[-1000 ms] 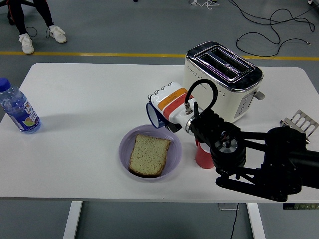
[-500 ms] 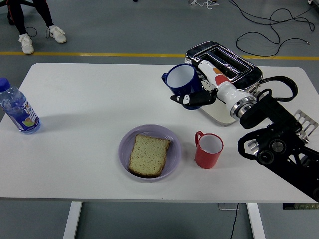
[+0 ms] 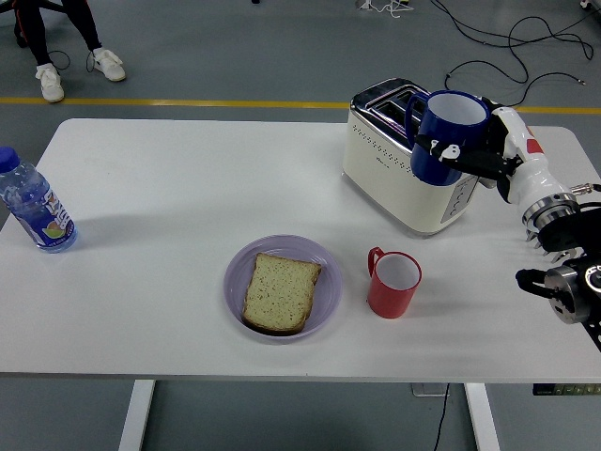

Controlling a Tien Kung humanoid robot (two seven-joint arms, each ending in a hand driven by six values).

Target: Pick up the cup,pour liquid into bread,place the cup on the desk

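Observation:
My right hand [image 3: 467, 150] is shut on a dark blue cup [image 3: 446, 134], held upright in the air in front of the toaster [image 3: 399, 164], mouth facing up and its white inside showing. A slice of bread [image 3: 281, 291] lies on a lilac plate [image 3: 237, 265] near the table's front middle. A red cup [image 3: 392, 284] stands upright just right of the plate. The blue cup is well above and to the right of the bread. My left arm does not show.
A cream toaster stands at the back right of the white table [image 3: 169, 188]. A water bottle [image 3: 33, 209] stands at the far left edge. A metal rack [image 3: 563, 228] peeks out at the right edge. A person's feet [image 3: 75, 70] are on the floor beyond.
My right hand has carried the blue cup from tilted over the plate up and to the right, turning it upright in front of the toaster. The arm has drawn back to the right.

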